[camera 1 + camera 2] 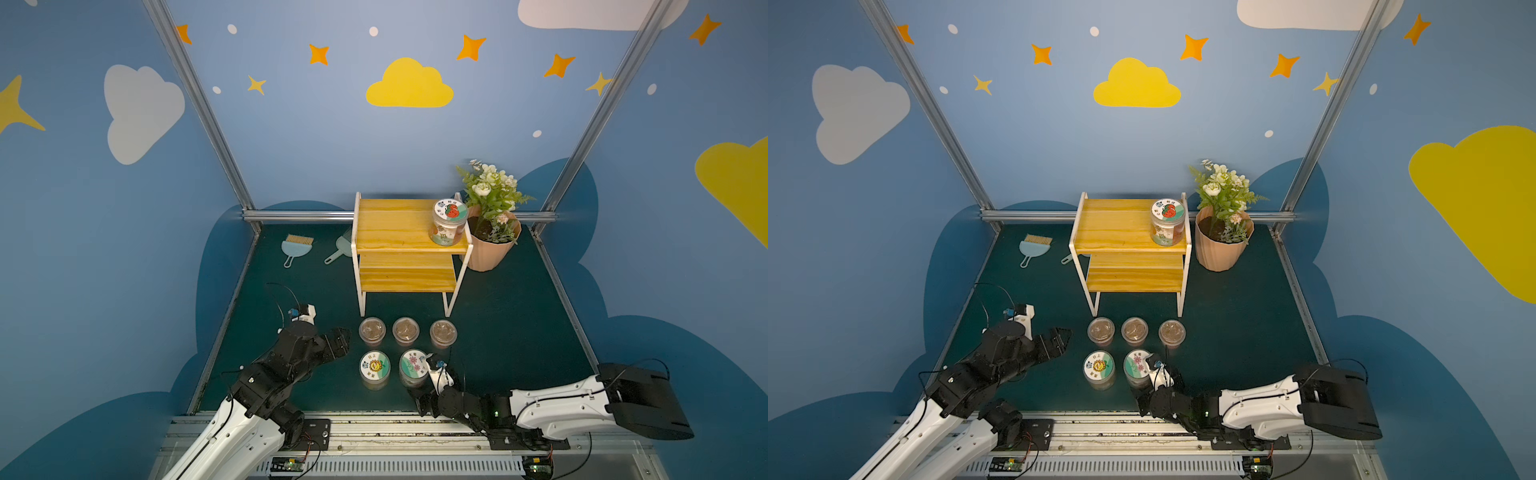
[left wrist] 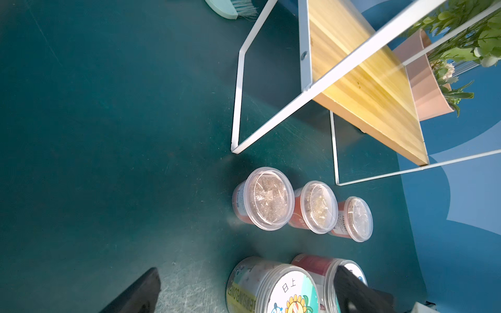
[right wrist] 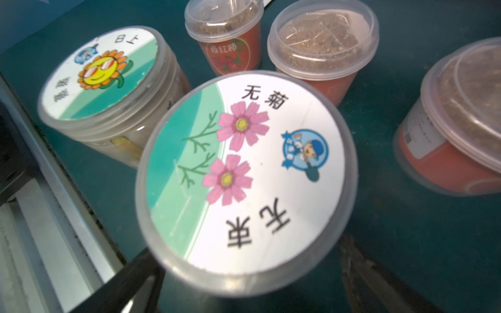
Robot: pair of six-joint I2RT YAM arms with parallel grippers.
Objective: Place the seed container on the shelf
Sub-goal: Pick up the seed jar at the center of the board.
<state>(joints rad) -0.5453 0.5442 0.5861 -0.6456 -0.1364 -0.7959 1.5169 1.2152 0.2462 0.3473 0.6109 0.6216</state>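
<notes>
Pink-flower seed container (image 3: pixel 244 173) standing on near mat (image 1: pixel 519 332), framed by right gripper (image 3: pixel 248 248), jaws spread wide, left gripper (image 1: pixel 344 341) wide and empty beside sunflower jar (image 1: pixel 375 366), tomato jar (image 1: pixel 446 222) atop shelf (image 1: pixel 390 224), right end.

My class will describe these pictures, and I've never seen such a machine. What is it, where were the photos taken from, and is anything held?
A robot with two arms, each ending in a two-fingered gripper. Two pictures look down from overhead; two come from cameras on the wrists. On the table stand a yellow shelf with a lidded jar on its top board, a flower pot, three clear-lidded cups, a sunflower jar and a pink-flower jar. The left gripper is open and empty. The right gripper is open, a finger either side of the pink-flower jar. Nothing is held.
</notes>
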